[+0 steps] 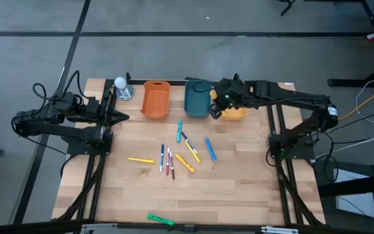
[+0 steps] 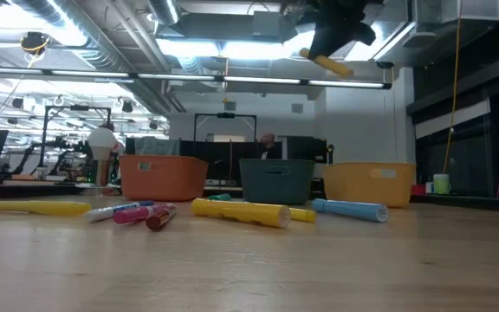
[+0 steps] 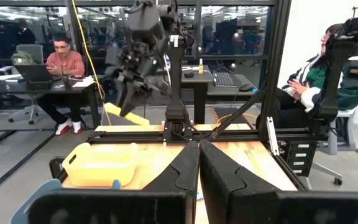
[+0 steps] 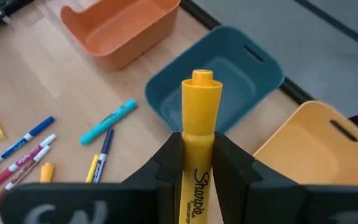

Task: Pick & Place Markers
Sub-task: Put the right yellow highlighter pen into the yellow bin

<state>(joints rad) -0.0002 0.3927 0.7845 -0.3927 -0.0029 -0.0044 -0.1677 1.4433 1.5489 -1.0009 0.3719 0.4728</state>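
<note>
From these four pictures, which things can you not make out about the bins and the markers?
- Yellow plastic bin, high view: the right gripper, holding a yellow marker, covers part of it, so its inside stays unseen.
- Orange plastic bin and teal plastic bin, low view: their walls hide what lies inside.
- Markers on the wooden table, high view: too small to read labels.
- Left gripper, left wrist view: fingers shut; the table beneath is hidden.

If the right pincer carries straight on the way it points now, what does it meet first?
Most likely the teal bin: the yellow marker clamped in the right pincer aims at it from above. Depth is unclear; the yellow bin sits close beside.
</note>
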